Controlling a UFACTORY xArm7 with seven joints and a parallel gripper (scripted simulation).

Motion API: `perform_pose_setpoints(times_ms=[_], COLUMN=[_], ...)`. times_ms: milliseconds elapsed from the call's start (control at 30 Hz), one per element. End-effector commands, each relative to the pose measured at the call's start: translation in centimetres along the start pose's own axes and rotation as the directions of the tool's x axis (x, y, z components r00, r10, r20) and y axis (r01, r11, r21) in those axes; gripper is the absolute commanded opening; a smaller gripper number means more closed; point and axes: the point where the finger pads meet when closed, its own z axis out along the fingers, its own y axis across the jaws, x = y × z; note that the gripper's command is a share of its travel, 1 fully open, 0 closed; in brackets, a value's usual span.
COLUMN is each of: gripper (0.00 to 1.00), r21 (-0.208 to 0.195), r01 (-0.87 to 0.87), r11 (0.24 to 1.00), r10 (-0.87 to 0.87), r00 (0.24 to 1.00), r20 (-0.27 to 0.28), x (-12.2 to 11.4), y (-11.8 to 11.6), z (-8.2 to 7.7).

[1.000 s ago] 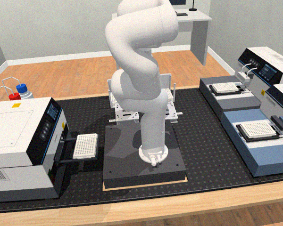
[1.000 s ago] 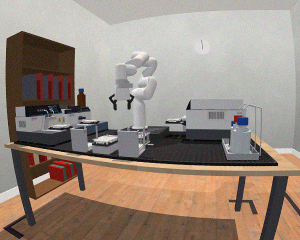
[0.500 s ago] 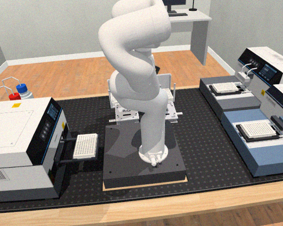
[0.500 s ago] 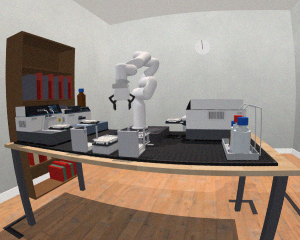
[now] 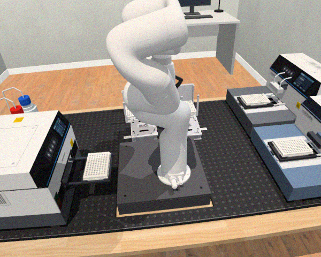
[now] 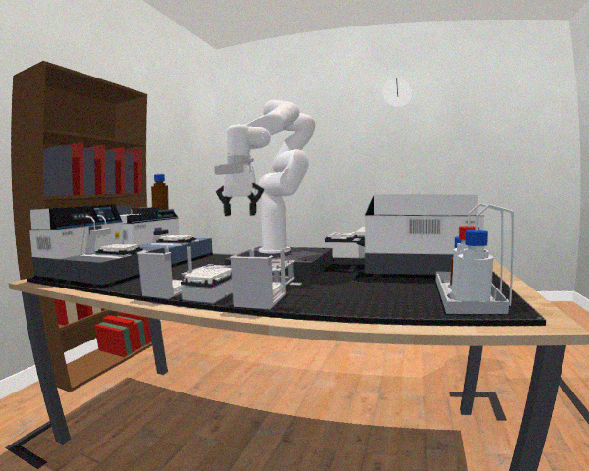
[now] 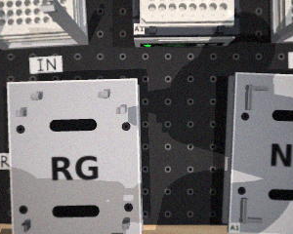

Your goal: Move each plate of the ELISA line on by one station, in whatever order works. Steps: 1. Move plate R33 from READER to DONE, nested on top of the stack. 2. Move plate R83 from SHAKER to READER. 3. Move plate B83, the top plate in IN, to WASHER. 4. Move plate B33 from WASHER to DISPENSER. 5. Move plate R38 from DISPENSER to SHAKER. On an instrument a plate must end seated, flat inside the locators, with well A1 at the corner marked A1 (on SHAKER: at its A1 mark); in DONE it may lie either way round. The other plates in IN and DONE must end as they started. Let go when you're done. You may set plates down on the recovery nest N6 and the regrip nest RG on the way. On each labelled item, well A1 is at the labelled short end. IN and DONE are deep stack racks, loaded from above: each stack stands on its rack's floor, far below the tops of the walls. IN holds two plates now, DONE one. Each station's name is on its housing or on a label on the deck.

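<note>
My gripper (image 6: 239, 201) is open and empty, high above the deck between the regrip nest RG (image 7: 73, 156) and the recovery nest N6 (image 7: 269, 156); both nests are empty. Its fingers do not show in the wrist view. Beyond the nests, a plate lies deep in the IN rack (image 7: 34, 17). Another plate sits on the shaker (image 7: 186, 10), with its A1 mark at the near left corner. The DONE rack (image 7: 289, 17) is cut off at the right edge. A white plate (image 5: 97, 166) lies on the reader's tray. Two more plates (image 5: 255, 99) (image 5: 293, 148) sit on the instruments at the right.
The arm's base stands on a dark plinth (image 5: 160, 176) mid-deck, and the arm hides most of the racks in the top view. A bottle carrier (image 6: 475, 276) stands at one deck end. The rack walls (image 6: 254, 281) (image 6: 155, 274) rise tall either side of the shaker.
</note>
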Motion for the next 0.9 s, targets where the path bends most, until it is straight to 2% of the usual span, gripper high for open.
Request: perform_pose_setpoints(times_ms=[0,800,867], gripper=[1.0,1.0,1.0], r21=[-0.001,-0.001,-0.001], r01=[-0.006,-0.007,-0.007], r11=[1.0,1.0,1.0], r10=[0.006,0.007,0.007], r00=[1.0,1.0,1.0], r20=[-0.003,-0.003,-0.003], x=[0.0,-3.0,-3.0], y=[-0.3,-6.5,-6.5], z=[-0.1,-0.1,-0.1])
